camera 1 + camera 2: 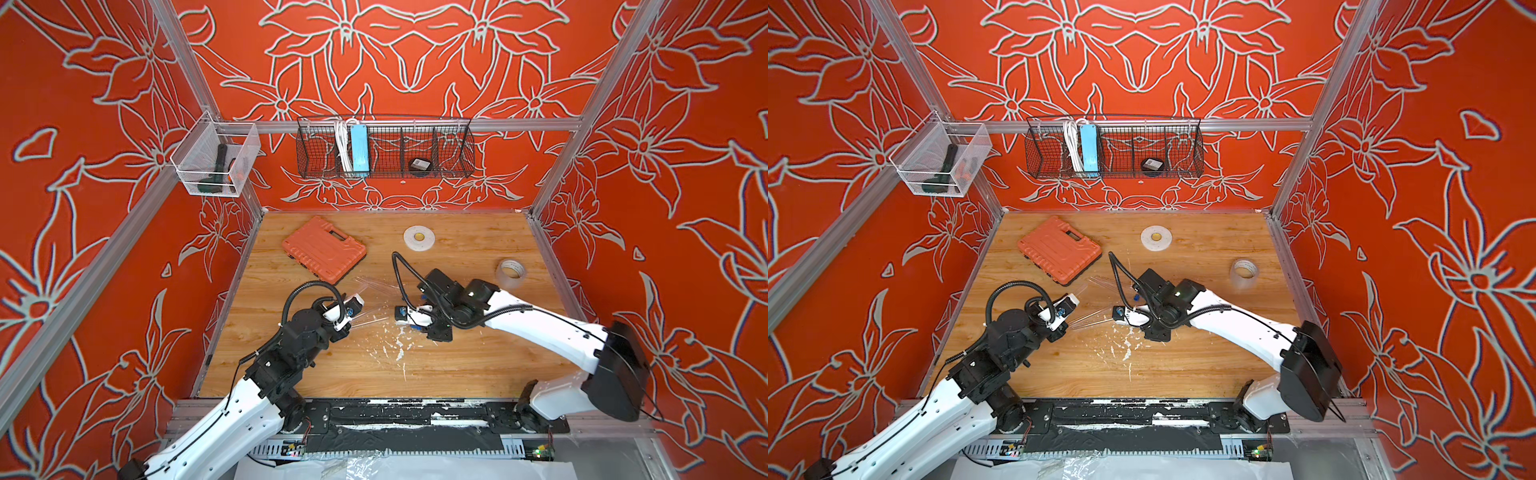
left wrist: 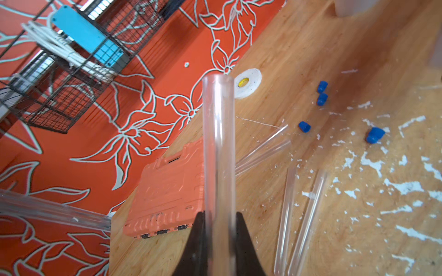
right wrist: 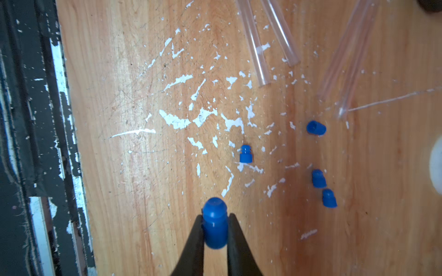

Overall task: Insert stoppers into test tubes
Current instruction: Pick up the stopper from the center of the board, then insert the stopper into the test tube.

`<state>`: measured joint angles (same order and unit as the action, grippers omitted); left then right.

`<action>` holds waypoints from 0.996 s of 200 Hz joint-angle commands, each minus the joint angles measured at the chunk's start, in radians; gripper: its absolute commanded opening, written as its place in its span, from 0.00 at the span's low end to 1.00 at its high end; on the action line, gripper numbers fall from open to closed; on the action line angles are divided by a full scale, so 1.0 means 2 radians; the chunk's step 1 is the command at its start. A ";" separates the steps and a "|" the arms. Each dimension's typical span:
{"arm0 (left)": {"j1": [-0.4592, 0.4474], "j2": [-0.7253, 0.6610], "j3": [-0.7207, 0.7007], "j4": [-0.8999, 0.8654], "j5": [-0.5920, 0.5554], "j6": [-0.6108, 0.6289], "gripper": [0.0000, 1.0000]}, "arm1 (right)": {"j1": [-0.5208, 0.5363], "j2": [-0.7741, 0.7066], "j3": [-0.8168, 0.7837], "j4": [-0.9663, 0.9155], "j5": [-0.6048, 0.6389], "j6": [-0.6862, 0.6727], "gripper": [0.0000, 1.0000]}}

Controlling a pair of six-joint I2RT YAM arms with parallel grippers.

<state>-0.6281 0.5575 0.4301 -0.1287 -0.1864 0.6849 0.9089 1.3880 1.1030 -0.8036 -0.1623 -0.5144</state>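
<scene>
Blue stoppers [image 3: 245,154] near clear test tubes [image 3: 253,43]

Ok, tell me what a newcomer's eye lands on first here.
The red floral walls all around the wooden table. Then the left tool gripping a clear test tube, and the right tool pinching a blue stopper over the table's paint-flecked middle.

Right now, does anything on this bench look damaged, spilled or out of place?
The wooden tabletop is scarred with white flecks near its front middle, and the black front rail is chipped too. Four loose stoppers and four test tubes lie scattered, not racked; nothing looks spilled or broken.
</scene>
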 commanded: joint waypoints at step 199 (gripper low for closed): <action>-0.169 0.034 -0.079 0.105 -0.025 0.252 0.00 | 0.022 0.008 0.032 -0.019 -0.170 0.157 0.00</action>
<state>-0.9573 0.6395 0.2802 0.0467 -0.2310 1.1679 0.9436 1.4002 1.1267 -0.8452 -0.4706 -0.2054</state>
